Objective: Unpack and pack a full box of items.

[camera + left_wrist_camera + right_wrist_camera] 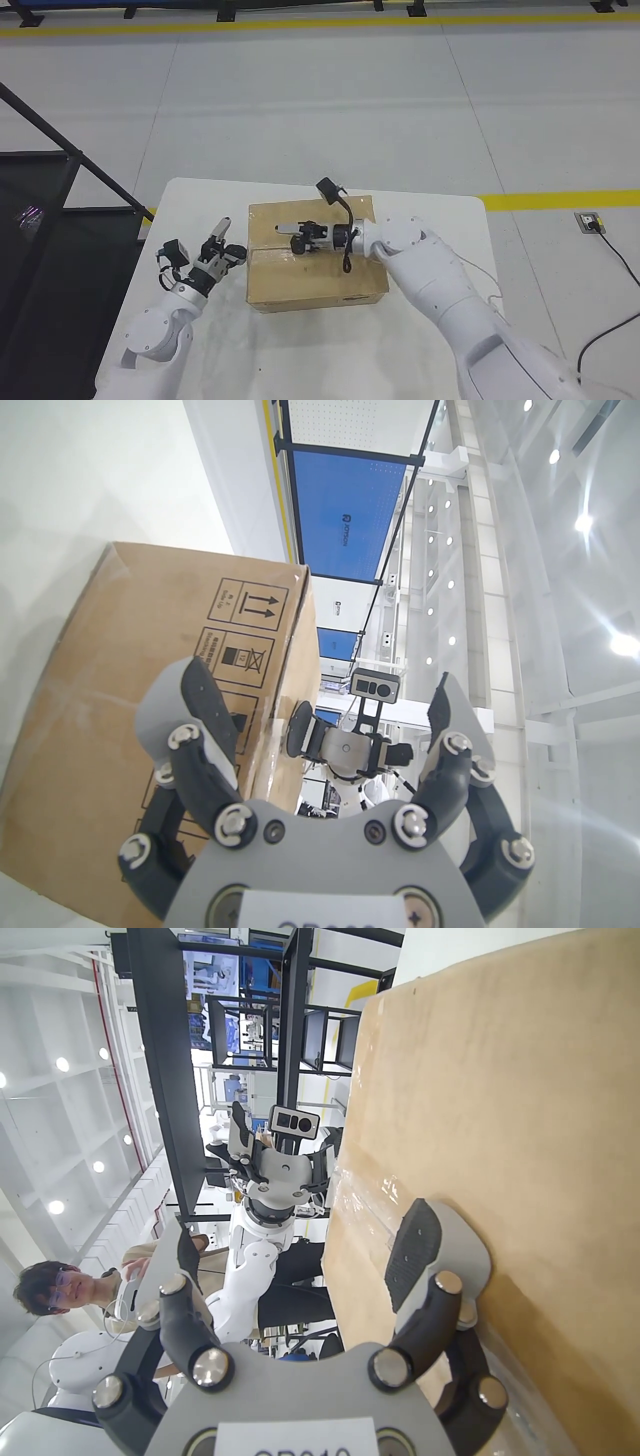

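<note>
Box [318, 272] sits at the middle of the white counter [300, 345], centre of the top view. It is plain brown cardboard, rectangular and shut, with the top flaps folded flat and meeting along a seam. In the right wrist view a strip of clear tape [365, 1198] runs glossy and slightly wrinkled over that seam on the box [500, 1103]. The cardboard is matte, with no dents that I can see.

In the left wrist view, the side of the box [150, 625] carries a column of black handling marks [250, 605] in square frames, with a pair of arrows in the upper one. The corner edge is crisp and the bottom edge rests on the counter.

Right gripper [295, 235] lies over the box top, left of the top's centre in the top view, pointing toward the left of the frame. Its jaws are spread with nothing between them [300, 1233]. One pad runs close along the cardboard; I cannot tell whether it touches.

Left gripper [222, 245] is just beside the box's left side in the top view, above the counter. Its jaws are also spread wide and hold nothing [322, 695]. One finger is near the printed side; contact is unclear.
</note>
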